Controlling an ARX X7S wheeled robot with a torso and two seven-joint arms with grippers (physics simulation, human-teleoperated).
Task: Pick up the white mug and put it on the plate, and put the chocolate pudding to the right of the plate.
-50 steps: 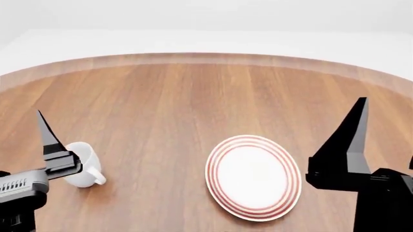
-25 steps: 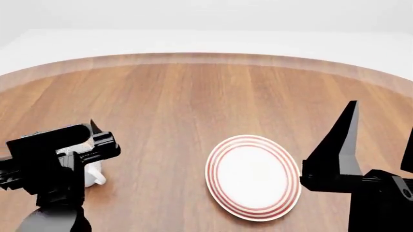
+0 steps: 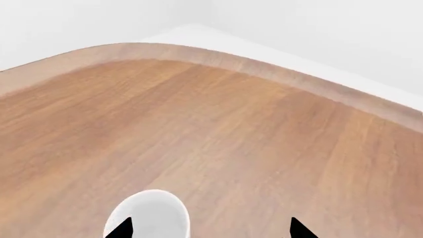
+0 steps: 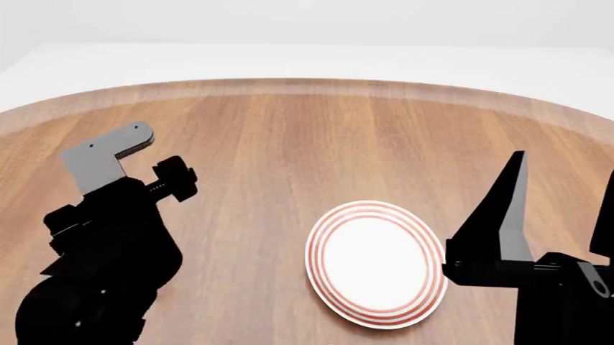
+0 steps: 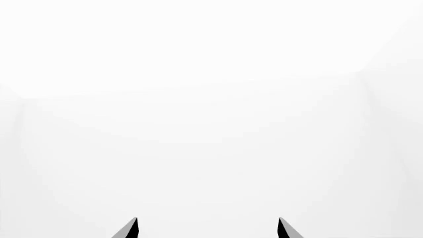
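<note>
The white mug (image 3: 150, 218) stands on the wooden table, seen from above in the left wrist view. My left gripper (image 3: 211, 230) is open above it, with one fingertip (image 3: 124, 229) over the mug's rim and the other well off to its side. In the head view my left arm (image 4: 106, 244) covers the mug. The plate (image 4: 376, 262), white with red rings, lies empty right of centre. My right gripper (image 4: 566, 165) is open and empty, pointing up just right of the plate; its wrist view shows only white wall. The chocolate pudding is out of view.
The round wooden table (image 4: 287, 144) has a raised rim along its far edge (image 4: 307, 88), with white floor and wall behind it. No other objects show on the table.
My left arm has swung up and over the mug and turned its wrist downward, so the mug is now hidden in the head view. My right gripper has barely shifted.
</note>
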